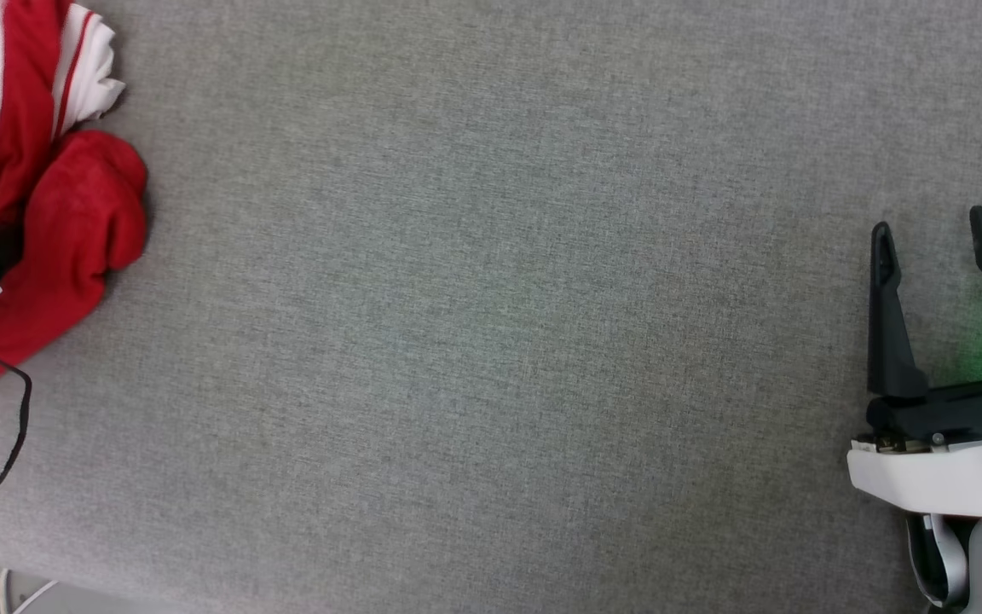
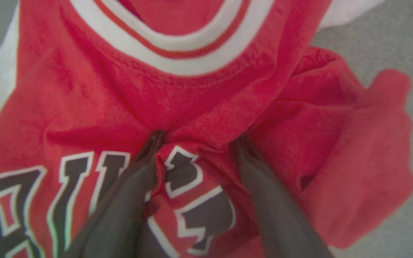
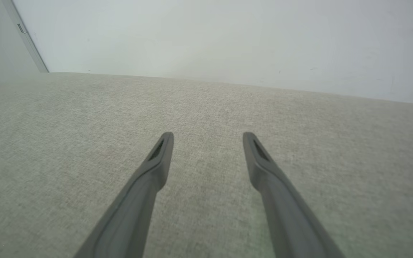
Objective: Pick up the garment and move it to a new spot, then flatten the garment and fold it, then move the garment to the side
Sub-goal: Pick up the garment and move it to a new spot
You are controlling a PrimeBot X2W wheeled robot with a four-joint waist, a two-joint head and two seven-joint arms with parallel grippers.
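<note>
At the far left of your head view, the garment (image 1: 56,222) lay bunched on the grey surface (image 1: 491,341) right under your left end effector (image 2: 198,138), its open fingers (image 2: 131,193) apparently straddling a lettered fold, while your right end effector (image 1: 932,222) stood open, well apart.

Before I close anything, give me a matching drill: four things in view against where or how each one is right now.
Column A
1. red jersey
2. left tool
3. right tool
4. black cable

Column B
a. open, over the grey fabric surface, head view's lower right
b. crumpled at the head view's far left
c. looping at the head view's lower left
d. open, fingers astride a lettered fold

Pairs: 1-b, 2-d, 3-a, 4-c
</note>
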